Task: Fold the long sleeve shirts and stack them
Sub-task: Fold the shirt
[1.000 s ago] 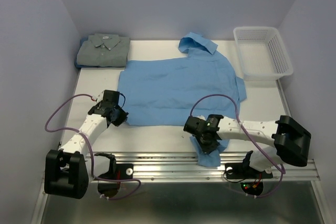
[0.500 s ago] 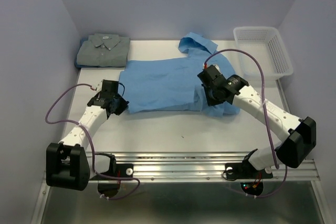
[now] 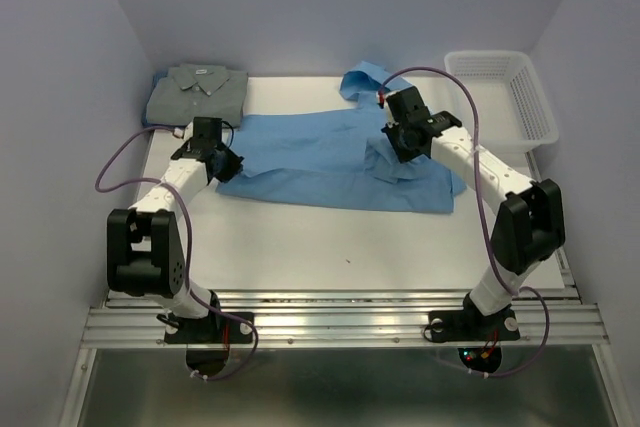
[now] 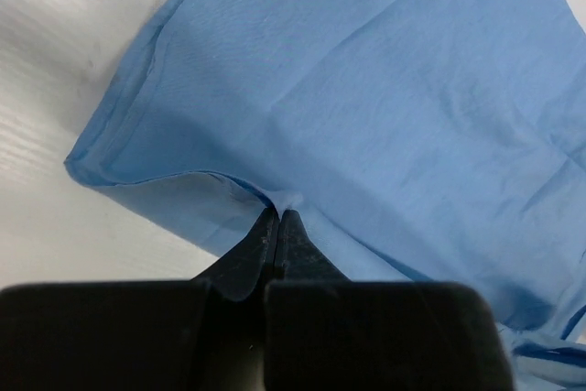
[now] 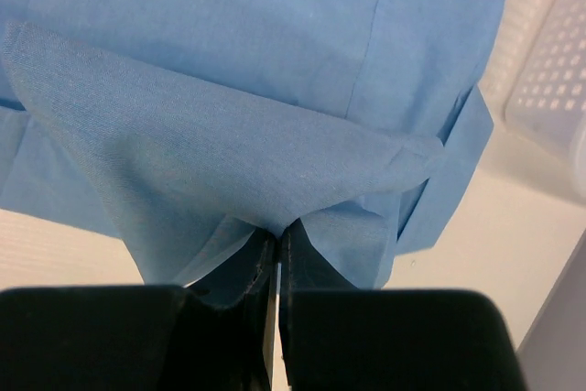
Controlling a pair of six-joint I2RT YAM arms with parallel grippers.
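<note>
Stretched far across the white desk (image 3: 330,242) between pale walls (image 3: 60,97), the left tool (image 4: 277,219) pinches the near-left edge of the sky-blue shirt (image 3: 300,162) lying mid-desk. The right tool (image 5: 277,232) pinches its folded right side. The grey-green shirt (image 3: 197,95) lies folded far left.

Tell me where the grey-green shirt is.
In the top view, the grey-green shirt lies folded at the far-left corner of the table, just left of the blue shirt.

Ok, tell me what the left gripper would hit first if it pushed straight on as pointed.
The blue shirt: the left gripper is shut on a fold of its edge, and the same cloth fills the wrist view ahead. Depth is unclear, but nothing else shows in that line.
</note>
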